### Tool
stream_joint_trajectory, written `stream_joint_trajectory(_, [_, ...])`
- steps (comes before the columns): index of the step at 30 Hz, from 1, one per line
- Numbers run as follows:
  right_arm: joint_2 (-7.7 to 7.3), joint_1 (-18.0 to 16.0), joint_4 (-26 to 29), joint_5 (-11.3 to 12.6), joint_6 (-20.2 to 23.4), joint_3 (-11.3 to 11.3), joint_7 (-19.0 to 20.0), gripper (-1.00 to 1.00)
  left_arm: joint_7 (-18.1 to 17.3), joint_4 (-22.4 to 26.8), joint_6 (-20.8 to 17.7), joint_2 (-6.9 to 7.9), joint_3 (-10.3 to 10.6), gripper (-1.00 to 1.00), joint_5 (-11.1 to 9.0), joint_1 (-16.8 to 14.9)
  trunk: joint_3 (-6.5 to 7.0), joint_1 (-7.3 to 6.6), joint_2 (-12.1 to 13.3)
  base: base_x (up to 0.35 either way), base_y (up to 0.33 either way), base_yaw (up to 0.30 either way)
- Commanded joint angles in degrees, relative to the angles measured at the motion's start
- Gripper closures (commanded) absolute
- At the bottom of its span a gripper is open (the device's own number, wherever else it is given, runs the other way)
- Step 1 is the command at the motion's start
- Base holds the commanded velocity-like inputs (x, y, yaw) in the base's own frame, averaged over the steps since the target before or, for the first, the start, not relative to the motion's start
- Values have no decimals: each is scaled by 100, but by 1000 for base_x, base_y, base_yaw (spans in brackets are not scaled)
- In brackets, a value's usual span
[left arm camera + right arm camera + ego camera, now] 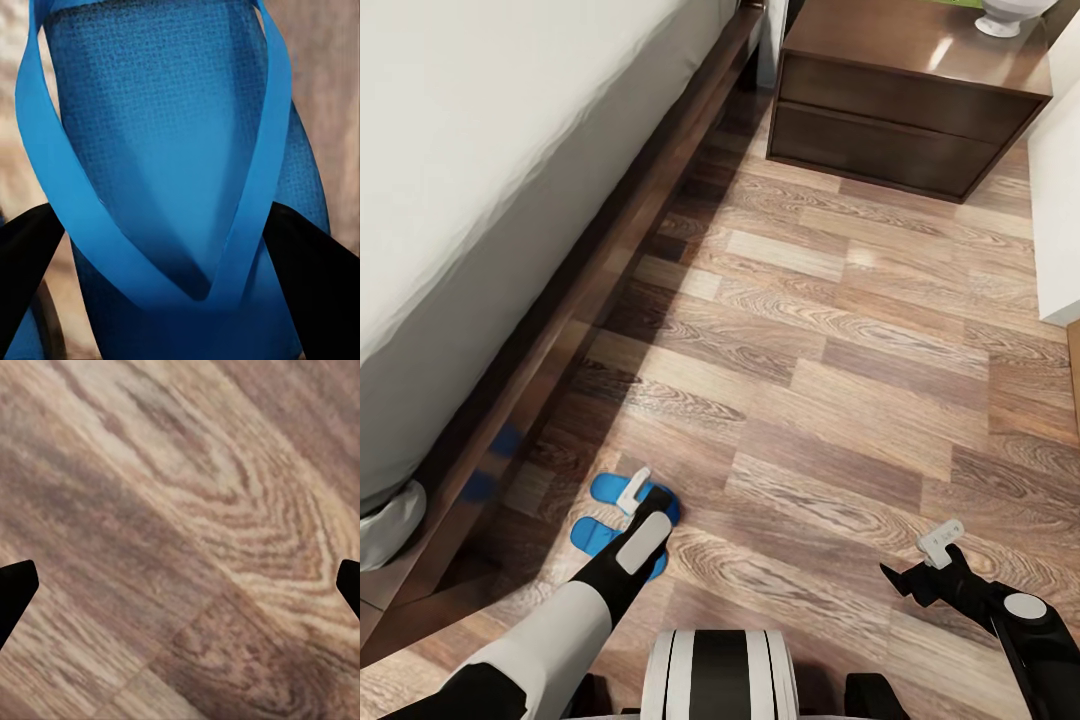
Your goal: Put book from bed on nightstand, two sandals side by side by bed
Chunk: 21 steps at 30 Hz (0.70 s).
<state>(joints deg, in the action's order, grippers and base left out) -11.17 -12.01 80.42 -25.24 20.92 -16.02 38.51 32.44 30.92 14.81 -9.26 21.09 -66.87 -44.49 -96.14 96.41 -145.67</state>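
A: Where are the sandals (622, 520)?

B: Both lie on the wood-plank floor (830, 330) just beside the bed (480, 200), close to its dark wooden frame. They sit side by side, bright blue, partly hidden under the left arm.

A: And the left gripper (645, 500)?

B: It is right down over the sandals. In the left wrist view a blue sandal (180, 150) fills the space between the two black fingers (22, 262), its toe straps forming a V. The fingers stand apart, one on each side of the sandal; I cannot tell whether they touch it.

A: The right gripper (920, 570)?

B: It hangs over bare floor, well apart from the sandals. In the right wrist view its fingertips (15, 589) sit at opposite edges, spread wide, with only wood planks (187, 532) between.

A: Anything else?

B: The nightstand (910, 100) stands by the head of the bed, with the white base of a lamp (1005, 15) on top.
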Motion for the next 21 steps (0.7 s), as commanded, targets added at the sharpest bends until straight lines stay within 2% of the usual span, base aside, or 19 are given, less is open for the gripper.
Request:
stream_joint_trajectory(1, [1,-3,9,-41,17,-7,42,-100,20,4,35,8,44,100,-97,-2,-3,-1,-1,0,0,0])
stream_joint_trajectory(13, [1,-3,9,-42,17,-7,42,-100,42,2,13,42,36,100,-180,11,-3,-1,-1,0,0,0])
stream_joint_trajectory(14, [1,-3,9,-42,17,-7,42,-100,43,2,15,42,37,-100,-179,14,-3,-1,-1,0,0,0])
stream_joint_trajectory(21, [1,-3,9,-47,17,-14,42,-100,46,4,21,45,44,-100,-183,20,-3,-1,-1,0,0,0])
